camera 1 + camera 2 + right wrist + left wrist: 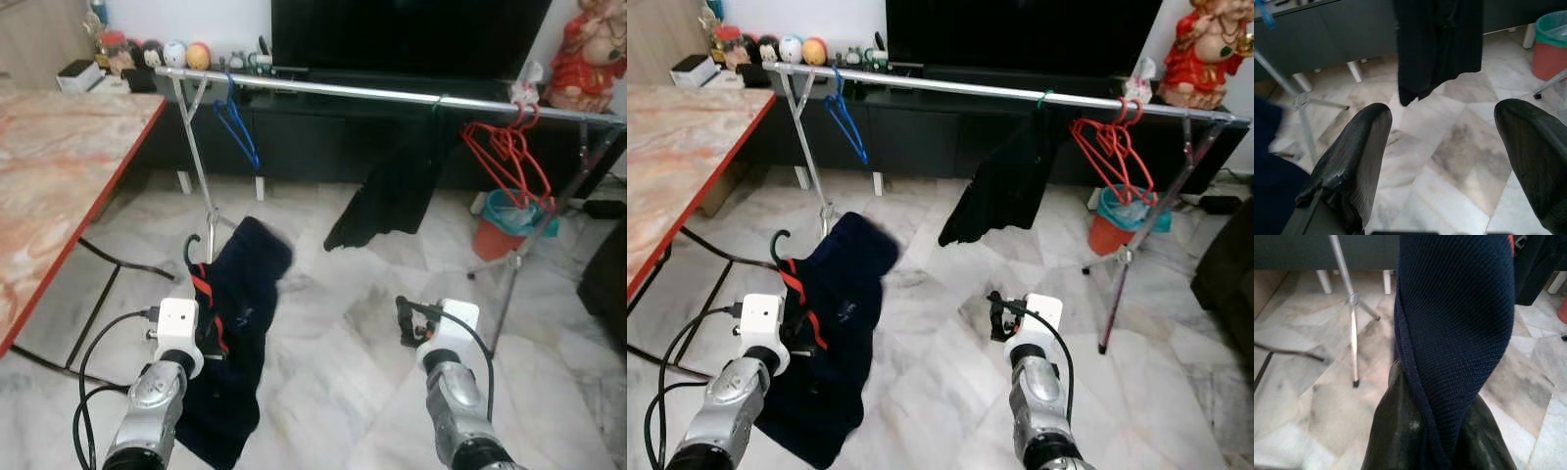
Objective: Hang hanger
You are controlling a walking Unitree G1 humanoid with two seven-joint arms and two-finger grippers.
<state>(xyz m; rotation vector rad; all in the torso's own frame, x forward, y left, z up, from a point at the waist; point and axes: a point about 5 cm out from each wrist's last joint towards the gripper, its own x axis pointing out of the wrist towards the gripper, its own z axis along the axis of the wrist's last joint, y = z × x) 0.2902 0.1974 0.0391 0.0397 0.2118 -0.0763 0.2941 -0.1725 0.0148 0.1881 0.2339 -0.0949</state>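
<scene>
A dark hanger [203, 287] with a dark hook [189, 249] carries a navy garment [242, 313], which droops toward the floor. My left gripper [210, 340] is shut on hanger and cloth; in the left wrist view its fingers [1396, 431] pinch the navy fabric [1454, 333]. The silver clothes rail [392, 95] runs across ahead, above and beyond the held hanger. To the right, my right gripper [404, 319] is low over the floor, open and holding nothing, with its fingers [1359, 156] wide apart.
On the rail hang a blue hanger [235, 122], a black garment [387, 196] and several red hangers [505, 157]. A marble-topped table [59, 166] with a red edge stands at the left. An orange bin [498, 227] sits by the rack's right leg, and a dark TV cabinet [323, 137] stands behind.
</scene>
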